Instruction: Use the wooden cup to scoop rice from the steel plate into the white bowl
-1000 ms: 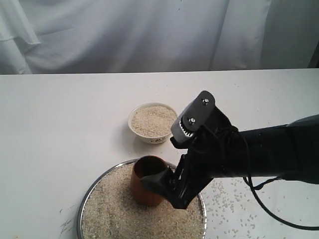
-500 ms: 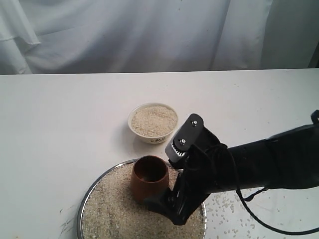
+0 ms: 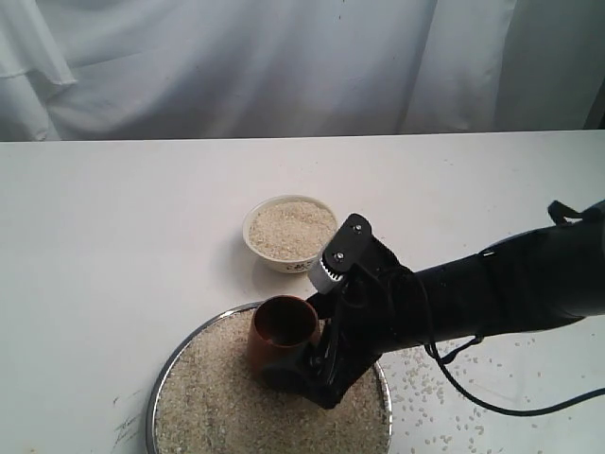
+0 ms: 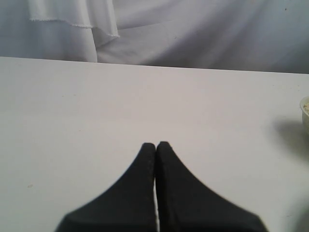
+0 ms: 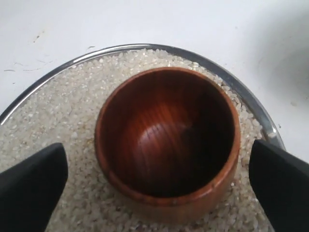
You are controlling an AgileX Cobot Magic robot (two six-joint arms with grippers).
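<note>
The steel plate (image 3: 163, 388) lies at the near edge of the table, heaped with rice (image 3: 217, 407). The wooden cup (image 3: 284, 326) stands upright and empty on the rice at the plate's far side. My right gripper (image 3: 293, 364) is open and low over the plate. In the right wrist view its fingers (image 5: 34, 186) stand either side of the cup (image 5: 166, 140) with a gap on each side. The white bowl (image 3: 290, 232) sits just beyond the plate, full of rice. My left gripper (image 4: 156, 145) is shut over bare table, holding nothing.
Loose rice grains (image 3: 425, 388) are scattered on the table to the right of the plate. A white cloth backdrop (image 3: 284, 66) hangs behind the table. The bowl's edge (image 4: 305, 108) shows at the side of the left wrist view.
My right arm has come down lower over the plate, bringing its open fingers level with the cup's sides. The cup has stayed in about the same spot on the rice.
</note>
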